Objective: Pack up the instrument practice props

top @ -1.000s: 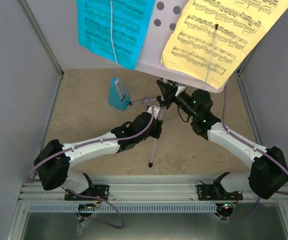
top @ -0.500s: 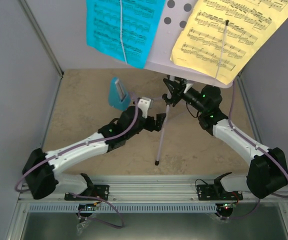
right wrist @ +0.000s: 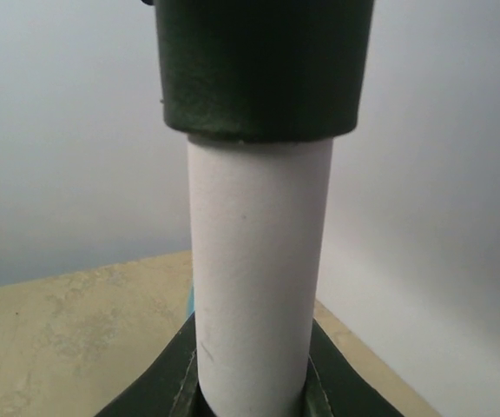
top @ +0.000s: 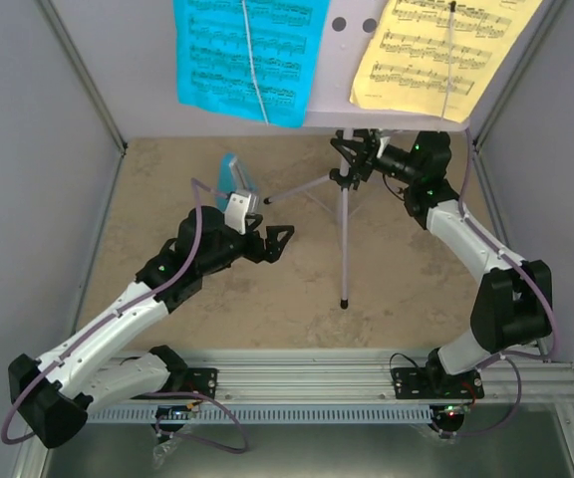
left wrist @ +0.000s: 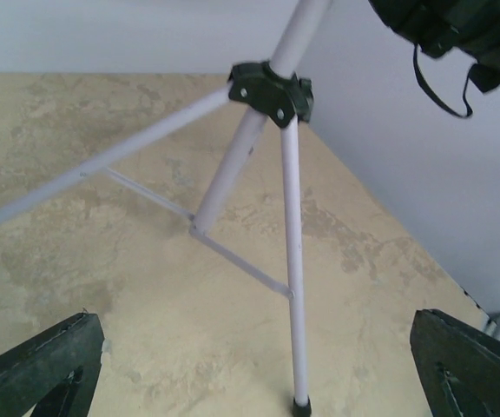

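The pale lilac music stand stands on its spread tripod legs at mid-table. Its desk at the top carries a cyan sheet and a yellow sheet. My right gripper is shut on the stand's pole, just under a black collar. My left gripper is open, left of the stand and apart from it. In the left wrist view the tripod hub and legs lie ahead of the left gripper, with nothing between its fingers. The blue metronome stands just behind the left wrist.
Grey enclosure walls close in on the left, right and back. An aluminium rail with both arm bases runs along the near edge. The right arm hangs over the tripod hub.
My left gripper let go of the stand's lower pole, opened wide and drew back to the left. The right gripper carried the stand farther back and right, more upright.
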